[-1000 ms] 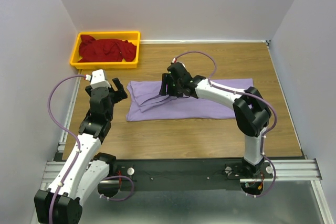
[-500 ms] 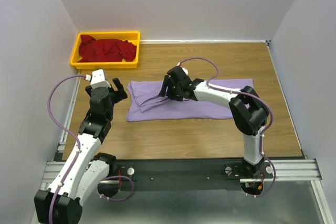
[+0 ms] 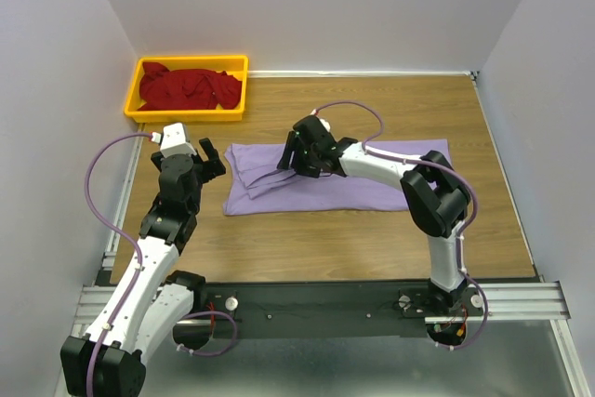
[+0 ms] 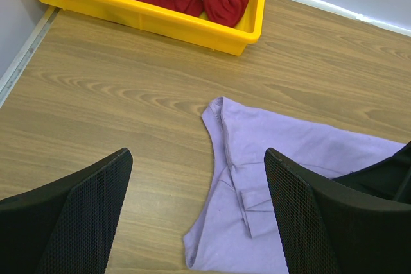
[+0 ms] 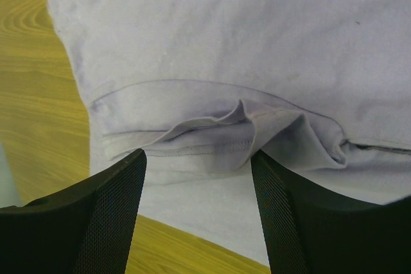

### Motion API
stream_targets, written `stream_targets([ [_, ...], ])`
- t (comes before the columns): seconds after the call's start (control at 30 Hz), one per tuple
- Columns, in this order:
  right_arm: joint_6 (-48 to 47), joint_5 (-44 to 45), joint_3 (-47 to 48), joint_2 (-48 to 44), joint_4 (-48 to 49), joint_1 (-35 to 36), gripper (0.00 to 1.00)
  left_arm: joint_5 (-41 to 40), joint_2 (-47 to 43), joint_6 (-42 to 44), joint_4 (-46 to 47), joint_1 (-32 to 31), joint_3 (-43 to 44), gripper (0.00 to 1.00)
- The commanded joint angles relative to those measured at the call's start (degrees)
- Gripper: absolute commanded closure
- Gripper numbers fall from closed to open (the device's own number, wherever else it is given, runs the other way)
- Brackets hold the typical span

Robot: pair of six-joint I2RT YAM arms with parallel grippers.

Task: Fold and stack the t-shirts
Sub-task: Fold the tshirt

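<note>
Top external view shows a purple t-shirt lying as a long flat strip across the middle of the wooden table, its long side going from left to right. At the far left corner of the table stands a yellow bin, and red t-shirts lie crumpled inside it. The right arm reaches over to the left, and the right gripper is low above the left part of the purple t-shirt, where the cloth is in more than one layer. In the right wrist view its two fingers are clearly apart. Between them the cloth shows a stitched hem and a small raised wrinkle, and nothing is clamped. From these views I cannot tell if the fingertips touch the cloth or only stay just above it. The left gripper is just beside the left end of the purple t-shirt, on the near side of the yellow bin and raised above the table. In the left wrist view its fingers are also wide apart and hold nothing. Between them that view shows bare wood and the left edge of the purple t-shirt, with a seam and a small folded flap. A black part of the right arm comes in at the right edge of that same view, on top of the purple cloth. The yellow bin is at the far side of that view, well apart from the purple t-shirt.
</note>
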Motion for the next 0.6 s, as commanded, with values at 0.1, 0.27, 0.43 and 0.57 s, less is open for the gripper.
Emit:
stream_targets([
  [0.1, 0.9, -1.6, 3.6, 1.9, 0.9, 0.5, 0.27, -1.6, 0.0, 0.4, 1.1, 0.3, 0.3, 0.09],
  [0.27, 1.1, -2.3, 6.1, 4.1, 0.9, 0.5, 0.27, -1.5, 0.1, 0.4, 1.0, 0.3, 0.3, 0.09],
  [0.43, 0.8, -2.1, 8.8, 6.7, 1.0, 0.0, 0.27, -1.6, 0.5, 0.4, 0.9, 0.3, 0.3, 0.09],
  [0.57, 0.7, -1.1, 9.7, 8.4, 1.1, -1.5, 0.27, -1.5, 0.7, 0.5, 1.0, 0.3, 0.4, 0.09],
])
